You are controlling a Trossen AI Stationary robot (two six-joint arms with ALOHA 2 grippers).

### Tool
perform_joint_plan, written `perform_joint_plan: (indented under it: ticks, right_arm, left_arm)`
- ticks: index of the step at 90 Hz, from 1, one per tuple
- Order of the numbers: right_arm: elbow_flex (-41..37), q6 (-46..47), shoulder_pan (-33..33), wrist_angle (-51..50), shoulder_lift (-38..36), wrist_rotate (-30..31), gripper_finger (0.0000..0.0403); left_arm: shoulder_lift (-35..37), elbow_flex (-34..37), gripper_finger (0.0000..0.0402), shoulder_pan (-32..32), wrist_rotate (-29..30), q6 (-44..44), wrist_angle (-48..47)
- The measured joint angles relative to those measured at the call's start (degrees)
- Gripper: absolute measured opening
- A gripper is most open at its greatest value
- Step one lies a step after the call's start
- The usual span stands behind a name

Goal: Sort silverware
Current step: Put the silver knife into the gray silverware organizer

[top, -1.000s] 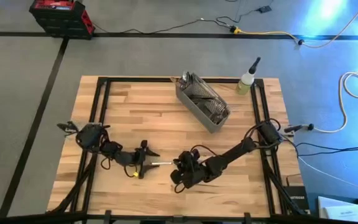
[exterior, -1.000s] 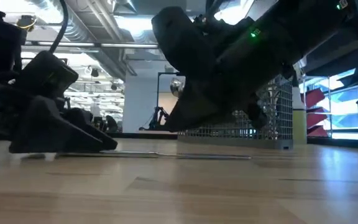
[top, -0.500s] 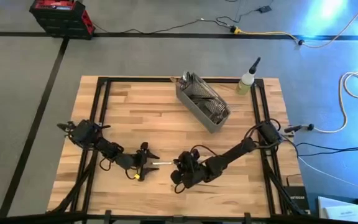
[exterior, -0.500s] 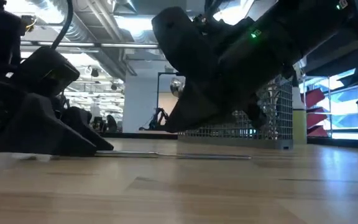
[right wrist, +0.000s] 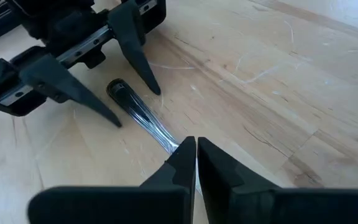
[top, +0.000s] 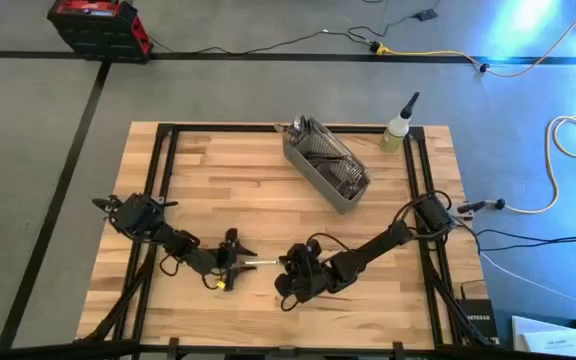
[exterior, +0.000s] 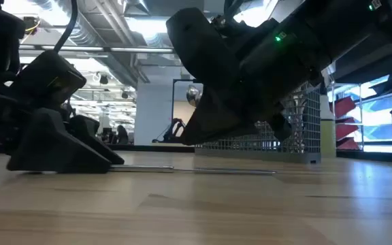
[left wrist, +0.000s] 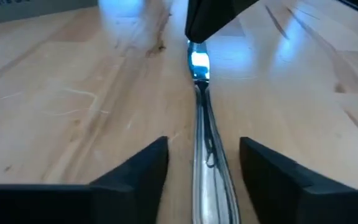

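High view showed your gray wire-mesh basket (top: pixel 326 166) full of shiny metal silverware (top: pixel 320 152) near the worktop's far edge; sorting had barely begun. Near the front edge, your right gripper (right wrist: pixel 194 157) was pinched on one slim silver utensil (right wrist: pixel 143 114), and your left gripper (left wrist: pixel 202 163) sat spread around its handle.

Worktop (top: pixel 248 185): pale wood, butcher-block strips, black frame rails. Utensil (left wrist: pixel 205 134) between end effectors: shiny silver, blue glint on far end. Left end effector (left wrist: pixel 202 163): matte black. Right end effector (right wrist: pixel 196 163): black. Wire-mesh basket (top: pixel 326 167) beyond right end effector: gray, silver silverware (top: pixel 320 155) inside. Bottle (top: pixel 397 132): yellowish-green, black nozzle. Toolbox (top: pixel 96 27): red and black. Floor (top: pixel 28 150): gray, black tape lines.
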State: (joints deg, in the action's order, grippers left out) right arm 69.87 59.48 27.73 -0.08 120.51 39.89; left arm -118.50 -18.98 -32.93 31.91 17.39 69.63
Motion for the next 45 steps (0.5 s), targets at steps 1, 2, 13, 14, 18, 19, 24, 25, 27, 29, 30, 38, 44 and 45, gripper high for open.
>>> perform_joint_plan:
  ticks: [1, 2, 13, 14, 18, 19, 24, 25, 27, 29, 30, 38, 44, 45]
  right_arm:
    - [0.0, 0.0, 0.0, 0.01, 0.0, -0.01, 0.0]
    - [0.0, 0.0, 0.0, 0.01, 0.0, -0.01, 0.0]
    - [0.0, -0.07, 0.05, 0.14, 0.0, -0.43, 0.0]
    - [0.0, -0.24, 0.09, 0.3, 0.0, -0.58, 0.0]
    - [-0.01, -1.98, 0.43, 1.91, 0.01, -0.83, 0.0]
    - [-0.02, -2.56, 0.47, 2.57, 0.02, -0.82, 0.0]
    - [0.0, -6.66, 1.15, 6.62, 0.04, -0.13, 0.0]
    - [0.0, -7.54, 1.28, 7.5, 0.04, 0.1, 0.0]
    - [-0.02, -9.16, 1.62, 9.24, 0.04, 0.33, 0.0]
    - [0.0, -10.87, 1.87, 11.08, 0.04, 0.59, 0.0]
    - [0.0, -11.73, 2.03, 11.91, 0.04, 0.6, 0.0]
    - [0.0, -18.35, 2.82, 17.87, 0.04, 0.54, 0.0]
    - [0.0, -22.08, 3.21, 21.63, 0.04, 0.63, 0.0]
    - [0.0, -22.7, 3.34, 22.08, 0.02, 0.63, 0.0]
  left_arm:
    - [0.0, 0.01, 0.0158, 0.0, 0.03, 0.0, 0.0]
    - [0.0, 0.02, 0.0152, 0.0, 0.03, 0.0, -0.01]
    - [0.0, 0.02, 0.0096, 0.02, -0.24, 0.06, -0.1]
    - [0.0, 0.01, 0.0092, 0.02, -0.26, 0.14, -0.17]
    - [0.0, -0.01, 0.0078, 0.08, -0.27, 0.53, -0.38]
    - [0.0, -0.01, 0.0074, 0.11, -0.28, 0.61, -0.42]
    - [0.0, -0.01, 0.0061, 0.11, -0.28, 0.76, -0.51]
    - [0.0, -0.01, 0.0059, 0.1, -0.27, 0.76, -0.5]
    - [0.0, -0.01, 0.0058, 0.07, -0.26, 0.76, -0.48]
    - [0.0, -0.01, 0.0058, 0.07, -0.25, 0.76, -0.4]
    - [0.0, -0.01, 0.0058, 0.07, -0.25, 0.76, -0.36]
    - [0.0, 0.02, 0.0058, -0.21, -0.25, 0.88, 0.03]
    - [-0.09, 0.1, 0.0058, -0.56, -0.19, 0.79, 0.84]
    - [-0.13, 0.14, 0.0058, -0.62, -0.18, 0.76, 1.11]
